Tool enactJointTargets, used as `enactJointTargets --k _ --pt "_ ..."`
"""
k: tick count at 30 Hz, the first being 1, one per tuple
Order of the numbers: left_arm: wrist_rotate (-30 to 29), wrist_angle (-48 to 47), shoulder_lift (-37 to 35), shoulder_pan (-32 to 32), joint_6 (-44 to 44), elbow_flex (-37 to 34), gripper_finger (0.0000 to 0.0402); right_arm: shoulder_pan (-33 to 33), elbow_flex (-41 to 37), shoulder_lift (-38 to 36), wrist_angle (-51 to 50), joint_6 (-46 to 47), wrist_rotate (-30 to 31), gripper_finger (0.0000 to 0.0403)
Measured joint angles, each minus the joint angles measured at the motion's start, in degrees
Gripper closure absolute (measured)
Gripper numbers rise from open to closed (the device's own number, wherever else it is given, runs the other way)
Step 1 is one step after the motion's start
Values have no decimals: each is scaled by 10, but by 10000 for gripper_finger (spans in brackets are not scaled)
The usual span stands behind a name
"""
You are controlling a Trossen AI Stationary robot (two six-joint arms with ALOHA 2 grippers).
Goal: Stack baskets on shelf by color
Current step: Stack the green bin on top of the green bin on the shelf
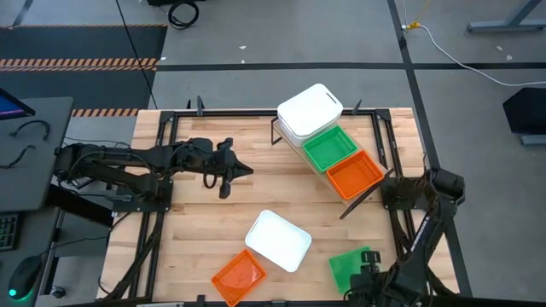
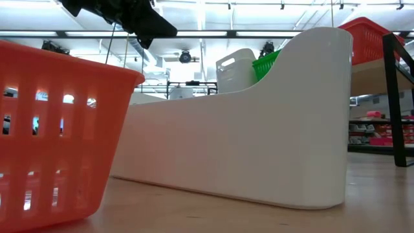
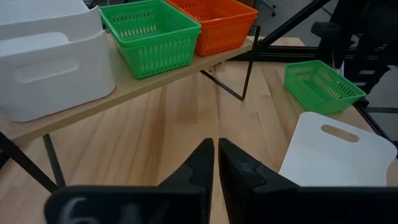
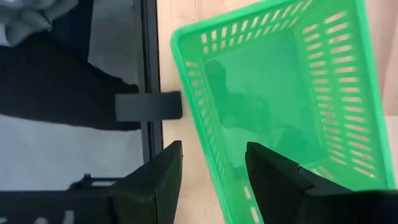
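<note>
Green basket (image 4: 280, 106) rim between right hand (image 4: 211, 180) fingers.

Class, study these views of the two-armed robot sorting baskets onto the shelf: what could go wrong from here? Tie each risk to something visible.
1. The right gripper hangs open over the loose green basket's rim; closing off-centre might push it aside rather than grip it.
2. The shelf stands diagonally, so a basket set down out of line might overhang its edge.
3. The white basket and orange basket lie close together; lifting one might disturb the other.
</note>
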Motion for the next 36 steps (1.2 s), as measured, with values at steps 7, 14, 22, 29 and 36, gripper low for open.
enactJointTargets --k 7,14,22,29,36 --pt "0 0 0 0 -3 0 380 0 -1 20 5 -28 -22 222" --pt "0 -1 0 0 -4 0 373 -3 -1 42 31 -33 -16 227" --pt "0 -1 0 0 -3 0 377 -23 -1 63 34 -69 -18 272" --pt "0 -1 0 0 -3 0 376 -39 -1 63 35 -123 -32 387" --pt "0 -1 0 0 -4 0 372 -58 13 63 21 -168 -36 388"
